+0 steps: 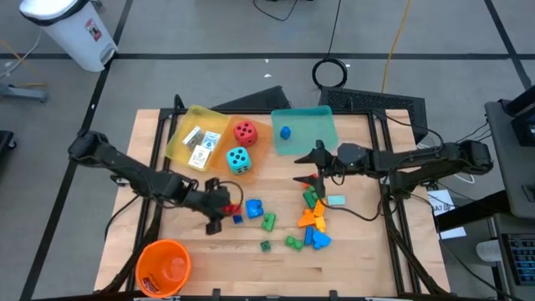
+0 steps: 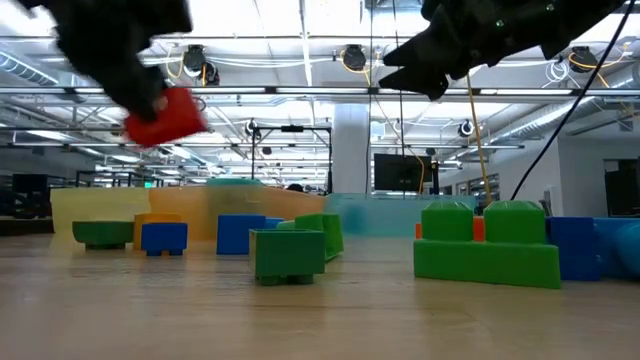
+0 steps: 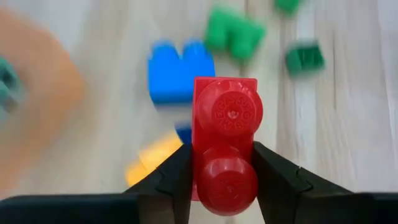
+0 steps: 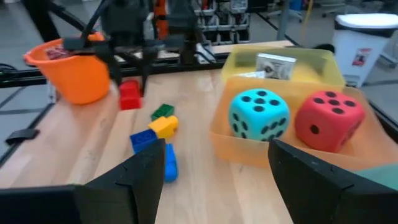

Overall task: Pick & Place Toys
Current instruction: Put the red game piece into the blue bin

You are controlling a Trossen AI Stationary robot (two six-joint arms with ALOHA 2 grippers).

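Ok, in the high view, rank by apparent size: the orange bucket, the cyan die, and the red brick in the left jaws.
1. Orange bucket, clearly the largest.
2. Cyan die.
3. Red brick, smallest; it is lifted off the table and partly hidden by the left gripper, so it likely shows less than its full size.

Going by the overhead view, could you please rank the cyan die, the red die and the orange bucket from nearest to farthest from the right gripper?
From the right gripper:
1. Cyan die, in the orange tray, toward the left arm's side.
2. Red die, same tray, nearer the table's far edge; close to the cyan die's distance.
3. Orange bucket, at the near left corner.
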